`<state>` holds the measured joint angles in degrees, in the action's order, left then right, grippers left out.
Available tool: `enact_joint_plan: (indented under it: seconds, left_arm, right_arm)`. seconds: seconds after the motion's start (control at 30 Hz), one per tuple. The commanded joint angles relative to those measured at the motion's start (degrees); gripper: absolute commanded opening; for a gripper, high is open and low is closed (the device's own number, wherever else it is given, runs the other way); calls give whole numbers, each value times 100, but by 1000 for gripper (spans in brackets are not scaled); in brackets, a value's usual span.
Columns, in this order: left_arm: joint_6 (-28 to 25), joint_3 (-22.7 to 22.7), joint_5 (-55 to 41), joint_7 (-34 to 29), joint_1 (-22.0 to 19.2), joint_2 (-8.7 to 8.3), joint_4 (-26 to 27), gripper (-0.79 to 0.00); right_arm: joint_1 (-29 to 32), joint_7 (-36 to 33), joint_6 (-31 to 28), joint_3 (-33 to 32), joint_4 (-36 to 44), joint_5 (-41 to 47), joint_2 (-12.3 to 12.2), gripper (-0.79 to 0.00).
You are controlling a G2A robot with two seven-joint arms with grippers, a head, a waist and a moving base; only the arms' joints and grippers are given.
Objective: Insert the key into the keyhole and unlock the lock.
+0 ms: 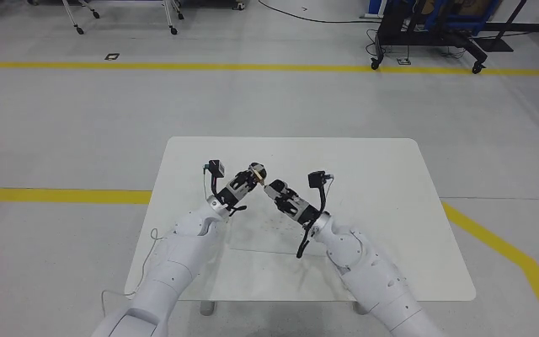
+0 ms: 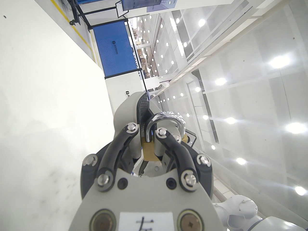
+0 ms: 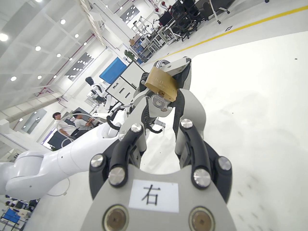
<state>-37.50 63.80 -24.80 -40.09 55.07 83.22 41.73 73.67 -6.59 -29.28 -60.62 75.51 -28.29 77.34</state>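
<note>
white rounded worktop (image 1: 379, 253): sitting below, everything held in air | left pincer (image 2: 157, 123): clamping brass-bodied padlock with chromed shackle (image 3: 160, 82) aloft, keyhole (image 3: 160, 95) end facing right pincer (image 3: 163, 97) for access | right pincer: part open around small silver key's head, blade sitting in keyhole, shackle looking seated, turn pending

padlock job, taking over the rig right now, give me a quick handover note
Grips: the left end effector is shut on the padlock, held up above the table. The right end effector is part open around the key, whose blade seems to be inside the padlock's bottom.
Done: both picked up, key apparently inserted.
Left: turn the key; the shackle looks closed.
</note>
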Motion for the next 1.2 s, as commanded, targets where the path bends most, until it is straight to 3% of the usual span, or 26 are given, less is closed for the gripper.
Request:
enact_joint_plan:
  seconds: [0.0,0.3,0.37,0.4,0.43,0.83,1.17]
  left_arm:
    - [9,-4,8,-7,-2,1,-3,-785]
    - [-2,-18,14,-92,-10,4,-9,-785]
    - [-9,-22,11,-118,-9,5,-10,-785]
    - [-15,-23,13,-129,-10,5,-9,-785]
    - [-21,-25,16,-139,-12,5,-10,-785]
    - [-151,-45,-39,-368,-1,5,22,-785]
    - [-404,-37,-104,-552,25,-4,76,-785]
  right_arm:
    - [11,49,50,10,28,-130,-1,-570]
    - [-46,120,166,49,15,-145,22,-582]
    - [-62,89,134,58,-17,-46,29,-653]
    - [-73,67,105,60,-40,31,34,-745]
    - [-85,37,70,61,-67,126,38,-785]
    - [-200,-528,-429,-29,-424,1570,66,-785]
    - [-296,-1828,-621,-116,-753,3779,73,-785]
